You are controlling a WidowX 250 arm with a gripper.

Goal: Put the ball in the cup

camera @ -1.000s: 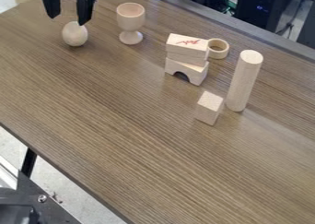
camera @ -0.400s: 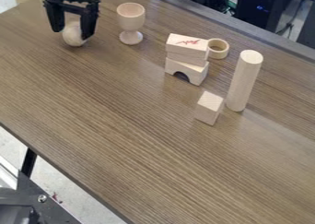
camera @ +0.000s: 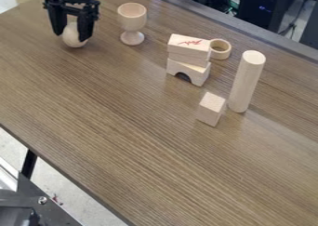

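Observation:
At the upper left of the table, my gripper (camera: pixel 72 36) points down with its two black fingers shut on the pale wooden ball (camera: pixel 72 38). One finger is at each side of the ball, and its lower part shows between and below them, low at the tabletop. To the right of the gripper, the wooden cup (camera: pixel 131 20) stands upright on its stem and round foot, its mouth facing up. The cup and the gripper are apart.
Right of the cup are stacked wooden blocks (camera: pixel 188 50) with an arch block (camera: pixel 188 71) beneath, and a wooden ring (camera: pixel 220 49) behind. A tall cylinder (camera: pixel 247 81) and a small block (camera: pixel 211 109) stand farther right. The table's far edge runs along the upper right.
The gripper has come down around the ball, and the gap between its fingers has narrowed. The ball has shifted very slightly to the left. The cup and blocks have stayed put.

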